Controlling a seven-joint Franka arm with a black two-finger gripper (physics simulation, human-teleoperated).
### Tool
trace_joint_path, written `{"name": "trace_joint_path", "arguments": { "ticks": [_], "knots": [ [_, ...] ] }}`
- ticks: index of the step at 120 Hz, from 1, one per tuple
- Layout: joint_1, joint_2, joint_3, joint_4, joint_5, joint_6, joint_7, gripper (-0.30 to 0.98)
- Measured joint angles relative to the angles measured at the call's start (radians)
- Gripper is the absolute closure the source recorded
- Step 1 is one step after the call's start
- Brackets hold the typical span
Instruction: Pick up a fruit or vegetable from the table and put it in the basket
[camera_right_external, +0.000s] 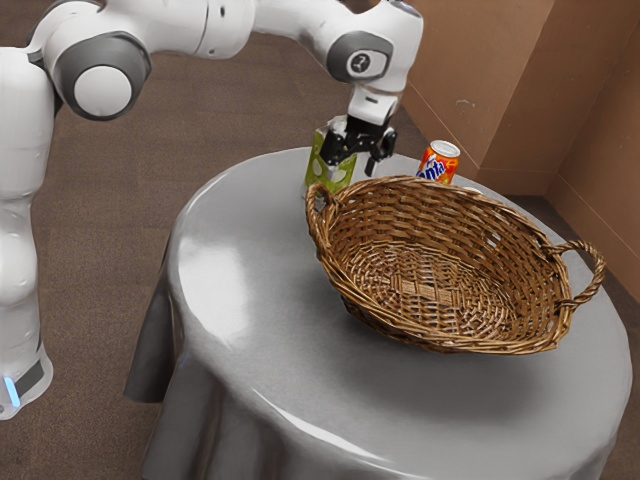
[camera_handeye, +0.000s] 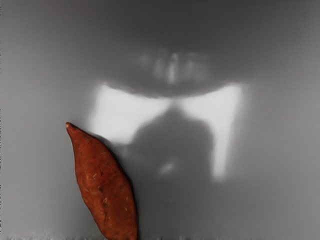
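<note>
Two fingers (camera_right_external: 376, 163) stand open, spread apart, above the bench (camera_right_external: 245, 300); with twelve at the exterior view's top, they are toward eleven o'clock from the middle of the one basket (camera_right_external: 440, 280). The task's thing is one sweet potato (camera_handeye: 102, 185), orange-red, lying on the bench outside the basket and near the hand, as the wrist view has it, one tapered tip visible and the other end cut off by the picture's edge.

The basket is brown wicker with two looped handles, at ten and three o'clock. One green carton (camera_right_external: 321, 181) stands toward half past ten from the basket's middle, one finger overlapping it; I cannot tell whether they touch. One orange can (camera_right_external: 440, 163) stands at twelve, partly hidden by the basket's rim.
</note>
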Motion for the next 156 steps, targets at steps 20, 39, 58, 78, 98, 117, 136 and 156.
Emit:
{"name": "trace_joint_path", "arguments": {
  "ticks": [20, 39, 58, 78, 98, 117, 136, 156],
  "knots": [
    [0.000, 0.000, 0.003, -0.036, -0.020, 0.050, -0.024, 0.01],
    [0.000, 0.000, 0.019, -0.070, -0.039, 0.081, -0.047, 0.01],
    [0.000, 0.006, 0.024, -0.098, -0.045, 0.111, -0.067, 0.01],
    [0.000, 0.010, 0.025, -0.133, -0.047, 0.149, -0.082, 0.01],
    [0.001, 0.016, 0.025, -0.159, -0.047, 0.184, -0.094, 0.01],
    [0.001, 0.021, 0.025, -0.181, -0.060, 0.213, -0.103, 0.01],
    [0.007, 0.037, 0.025, -0.190, -0.068, 0.253, -0.109, 0.01],
    [0.007, 0.055, 0.024, -0.192, -0.069, 0.300, -0.114, 0.01]
  ]
}}
